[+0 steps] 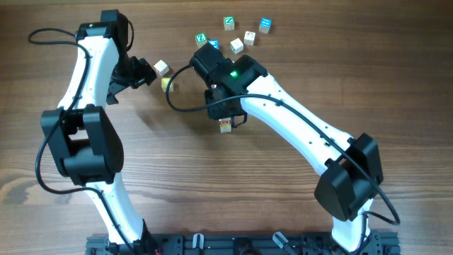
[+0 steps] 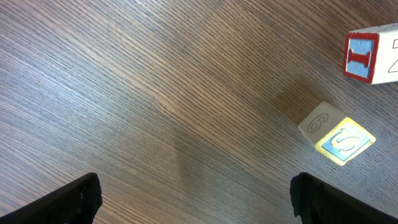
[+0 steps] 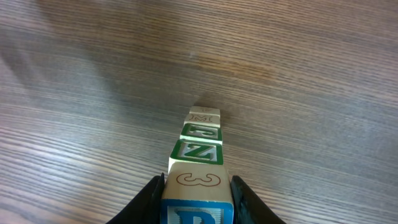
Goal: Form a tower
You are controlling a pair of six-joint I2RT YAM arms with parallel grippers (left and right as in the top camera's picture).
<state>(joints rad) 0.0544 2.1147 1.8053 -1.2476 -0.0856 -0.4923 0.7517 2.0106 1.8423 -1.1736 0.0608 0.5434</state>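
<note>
The tower (image 3: 199, 143) is a narrow stack of wooden letter cubes, seen from above in the right wrist view. Its top cube (image 3: 199, 186) shows a red "3" on pale wood and a blue "P" face; green-framed "Z" and "P" cubes and a pale cube sit below. My right gripper (image 3: 198, 199) is shut on that top cube, one finger against each side. In the overhead view the tower (image 1: 225, 126) is mostly hidden under the right gripper (image 1: 225, 117). My left gripper (image 2: 196, 199) stands wide open over bare table, left of the tower (image 1: 145, 73).
Two loose cubes lie by the left gripper: a red "I" cube (image 2: 371, 54) and a "6"/"S" cube (image 2: 336, 134). Several more loose cubes lie at the back, among them a green one (image 1: 228, 23) and a blue one (image 1: 265, 25).
</note>
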